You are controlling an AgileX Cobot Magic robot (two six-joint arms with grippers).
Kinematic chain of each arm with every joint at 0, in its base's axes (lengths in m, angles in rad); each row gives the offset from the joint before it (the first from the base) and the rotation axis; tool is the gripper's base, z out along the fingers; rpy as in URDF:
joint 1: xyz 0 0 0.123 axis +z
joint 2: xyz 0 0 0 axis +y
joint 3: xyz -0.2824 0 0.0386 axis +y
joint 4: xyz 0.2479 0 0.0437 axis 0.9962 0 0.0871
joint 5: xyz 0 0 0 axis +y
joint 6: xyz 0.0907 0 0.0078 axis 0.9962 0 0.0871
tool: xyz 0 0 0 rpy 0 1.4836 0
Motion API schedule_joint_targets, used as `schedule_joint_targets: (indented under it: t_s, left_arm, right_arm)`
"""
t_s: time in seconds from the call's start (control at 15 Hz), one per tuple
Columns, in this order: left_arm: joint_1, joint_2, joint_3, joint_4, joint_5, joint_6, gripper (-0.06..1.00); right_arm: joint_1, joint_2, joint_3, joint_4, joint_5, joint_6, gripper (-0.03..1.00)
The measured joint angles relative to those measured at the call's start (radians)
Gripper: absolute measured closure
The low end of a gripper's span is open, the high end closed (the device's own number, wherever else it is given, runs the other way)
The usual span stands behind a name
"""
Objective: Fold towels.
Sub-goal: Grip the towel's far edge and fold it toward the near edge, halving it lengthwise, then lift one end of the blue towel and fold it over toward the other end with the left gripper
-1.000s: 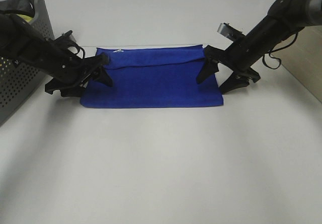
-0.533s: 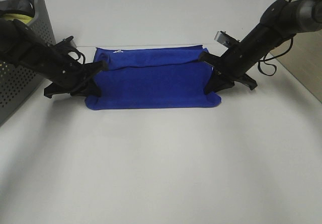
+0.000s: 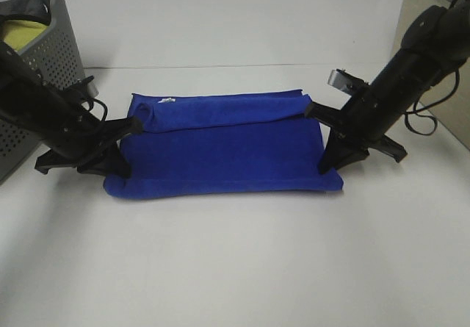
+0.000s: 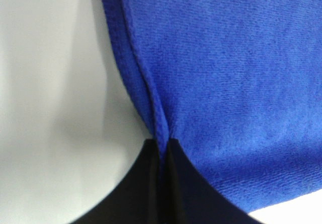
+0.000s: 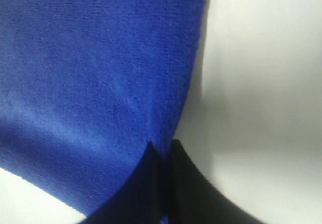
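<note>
In the middle of the white table [image 3: 235,268] lies the blue towel [image 3: 228,158], spread wide between the two arms with its long sides running left to right. Its far part is doubled over toward the front as a narrower band [image 3: 235,110] lying on the lower layer. The band is rumpled at its left end, where a small white tag [image 3: 167,101] shows. The near edge rests on the table with a thin shadow beneath it.

The left gripper [image 4: 162,146] is clenched on the towel's left side edge. In its wrist view the two black fingers meet with no gap, and the stitched hem [image 4: 138,68] runs straight in between them. The right gripper [image 5: 163,151] is clenched the same way on the right side edge, its fingers pressed together over a pinch of blue cloth, with bare table just beside it. From the high camera both arms slope down from the outer sides and meet the towel at its short ends. The left arm [image 3: 51,121] is low over the table and the right arm [image 3: 411,70] is steeper.

At the far left of the table stands a grey perforated basket [image 3: 51,55], behind the left arm and not touching the towel. A yellow-green cloth [image 3: 20,31] shows inside it.
</note>
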Motion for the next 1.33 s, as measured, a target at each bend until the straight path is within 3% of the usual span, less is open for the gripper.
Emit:
schedule_joint_targets:
  t_s: [0.13,0.33,0.47,0.73,0.93,1.27,1.33]
  left_arm:
    - [0.000,-0.050,0.072,0.000,0.003,0.000,0.93]
    - [0.000,-0.086,0.021,-0.002,0.018,-0.019,0.93]
    - [0.000,-0.085,-0.057,0.005,0.021,-0.080,0.93]
    - [0.002,0.010,-0.283,0.103,0.027,-0.231,0.93]
    - [0.004,0.148,-0.485,0.129,0.027,-0.267,0.93]
    - [0.004,0.247,-0.544,0.135,-0.005,-0.270,0.93]
    - [0.004,0.258,-0.544,0.136,-0.012,-0.270,0.93]
  right_arm:
    - [0.000,-0.071,0.136,0.015,-0.041,-0.022,0.97]
    - [0.000,-0.098,0.110,0.018,-0.052,-0.027,0.97]
    - [0.000,-0.093,0.011,0.018,-0.051,-0.027,0.97]
    - [0.000,0.022,-0.279,-0.021,0.005,0.020,0.97]
    - [0.000,0.193,-0.560,-0.092,0.064,0.087,0.97]
    - [0.000,0.292,-0.640,-0.109,0.061,0.095,0.97]
    - [0.000,0.299,-0.640,-0.109,0.058,0.100,0.91]
